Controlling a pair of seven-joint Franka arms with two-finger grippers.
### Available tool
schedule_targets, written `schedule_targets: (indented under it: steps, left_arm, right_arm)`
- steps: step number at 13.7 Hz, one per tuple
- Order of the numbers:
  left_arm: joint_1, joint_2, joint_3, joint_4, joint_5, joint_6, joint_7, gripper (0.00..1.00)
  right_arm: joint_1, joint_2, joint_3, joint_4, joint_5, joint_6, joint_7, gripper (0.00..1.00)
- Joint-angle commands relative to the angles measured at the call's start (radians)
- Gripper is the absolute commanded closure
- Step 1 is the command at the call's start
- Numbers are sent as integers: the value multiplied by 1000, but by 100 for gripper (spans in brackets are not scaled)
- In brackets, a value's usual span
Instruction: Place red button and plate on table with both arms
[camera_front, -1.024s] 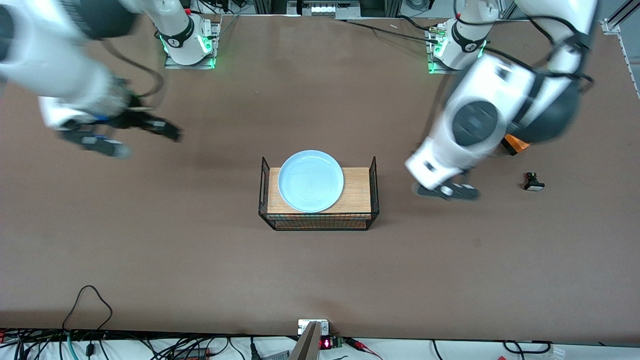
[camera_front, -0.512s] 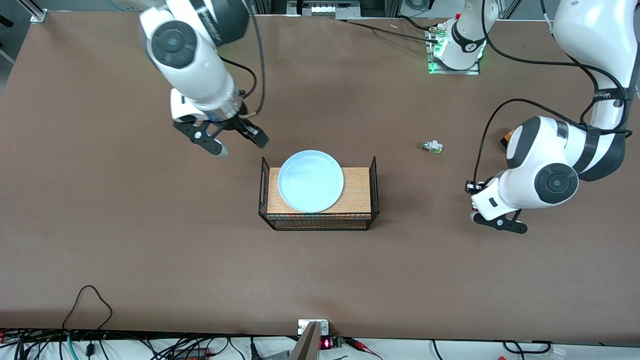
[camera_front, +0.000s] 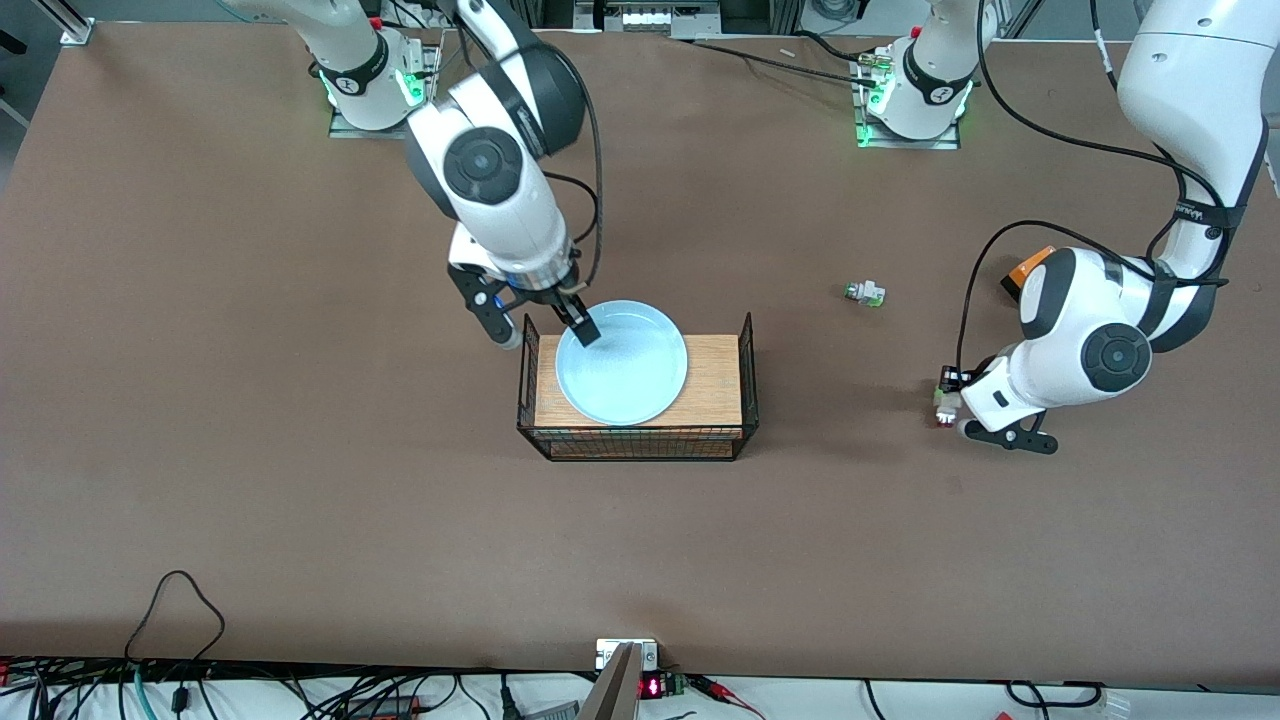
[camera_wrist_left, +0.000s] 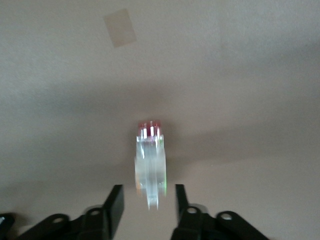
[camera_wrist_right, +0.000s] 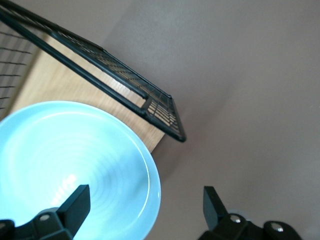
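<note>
Surface (camera_front: 300, 450): large flat matte brown tabletop, carrying everything listed.

Tray (camera_front: 748, 345): small black wire basket with a wooden floor, at the middle of the surface.

Plate (camera_front: 630, 370): round, shallow, glossy pale blue plate, lying flat on the tray's wooden floor; also seen in the right wrist view (camera_wrist_right: 70, 165).

Right hand (camera_front: 545, 325): black two-finger hand of the white arm based at the right arm's end. It hangs over the plate's rim at the tray end toward the right arm. Fingers spread wide, nothing between them. In the right wrist view (camera_wrist_right: 145, 205) one finger (camera_wrist_right: 75, 200) sits above the plate's inside, the other above bare brown surface, so the rim lies between them.

Left hand (camera_front: 975, 420): black two-finger hand of the other white arm, low over the surface toward the left arm's end, well apart from the tray. In the left wrist view (camera_wrist_left: 145, 205) its fingers (camera_wrist_left: 114, 202) stand parted on either side of the switch, with small gaps showing.

Red button (camera_wrist_left: 150, 165): tiny whitish push-button switch with a red cap and a green mark, just let go and falling toward the surface from between the left hand's fingers; visible at the hand's tip in the front view (camera_front: 943, 405).

Second switch (camera_front: 864, 293): small white switch with a green end, on the surface between tray and left arm, farther from the front camera than the red button.

Orange object (camera_front: 1030, 268): partly hidden by the left arm.
</note>
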Motion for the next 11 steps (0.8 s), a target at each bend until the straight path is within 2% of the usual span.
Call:
schedule_targets:
  steps: [1, 3, 4, 5, 6, 7, 10, 11]
  left_arm:
    - [7, -37, -15, -11, 5, -1, 16, 0]
    - [4, -40, -21, -4, 5, -18, 12, 0]
    - [1, -51, -30, 22, 5, -56, 6, 0]
    - [-1, -63, -56, 66, 5, -133, -3, 0]
    - [-1, -69, -83, 129, 3, -223, -16, 0]
    - [-1, -70, -103, 209, -3, -333, -28, 0]
    - [-3, -74, -172, 399, -8, -577, -65, 0]
    - [-3, -74, -185, 464, -9, -656, -65, 0]
  right_arm:
    - [23, 44, -14, 34, 5, 4, 34, 0]
    - [28, 50, -15, 30, 6, 3, 36, 0]
    - [28, 54, -15, 30, 7, 3, 37, 9]
    - [28, 54, -15, 30, 7, 3, 33, 24]
    - [28, 54, -15, 30, 7, 3, 21, 46]
    - [28, 54, -14, 27, 5, 0, 16, 52]
    - [31, 65, -15, 24, -3, 0, 14, 57]
    - [31, 68, -15, 24, -4, 1, 14, 61]
